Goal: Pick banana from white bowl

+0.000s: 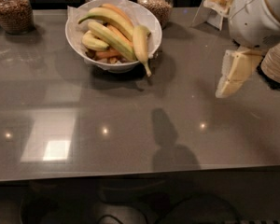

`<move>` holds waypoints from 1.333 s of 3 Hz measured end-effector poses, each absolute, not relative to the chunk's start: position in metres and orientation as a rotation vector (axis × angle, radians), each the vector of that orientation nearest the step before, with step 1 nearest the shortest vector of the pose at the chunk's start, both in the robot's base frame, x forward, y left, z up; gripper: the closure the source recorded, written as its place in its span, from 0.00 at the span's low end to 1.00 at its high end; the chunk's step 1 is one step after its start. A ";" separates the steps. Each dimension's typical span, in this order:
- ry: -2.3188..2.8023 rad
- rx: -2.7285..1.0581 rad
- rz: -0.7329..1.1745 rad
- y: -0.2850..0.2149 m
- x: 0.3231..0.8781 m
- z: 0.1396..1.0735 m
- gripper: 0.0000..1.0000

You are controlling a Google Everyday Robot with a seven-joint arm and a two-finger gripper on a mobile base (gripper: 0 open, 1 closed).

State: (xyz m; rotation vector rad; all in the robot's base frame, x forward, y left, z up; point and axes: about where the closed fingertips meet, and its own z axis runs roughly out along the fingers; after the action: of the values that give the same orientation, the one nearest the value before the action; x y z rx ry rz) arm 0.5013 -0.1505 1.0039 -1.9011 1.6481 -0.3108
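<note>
The banana (140, 45) lay at the 3 o'clock side of the white bowl (115, 67), its stem hanging over the rim toward 6 o'clock. The bowl stood on the grey desk (130, 125). Well apart at its 3 o'clock hung the gripper (224, 91); its jaws were spread.

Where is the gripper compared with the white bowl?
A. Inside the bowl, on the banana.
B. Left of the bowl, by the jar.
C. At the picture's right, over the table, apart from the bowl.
C: the gripper hangs at the right, far from the white bowl that holds the banana.
</note>
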 end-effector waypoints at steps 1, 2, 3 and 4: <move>1.328 -2.035 -0.356 -0.093 0.540 1.028 0.00; 1.213 -2.095 -0.404 -0.086 0.542 1.036 0.00; 1.214 -2.095 -0.404 -0.087 0.542 1.036 0.00; 1.119 -2.128 -0.458 -0.078 0.552 1.041 0.00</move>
State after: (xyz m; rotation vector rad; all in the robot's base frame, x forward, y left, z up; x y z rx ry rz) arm 0.5518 -0.0780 1.0405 -2.1275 1.1190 -0.4583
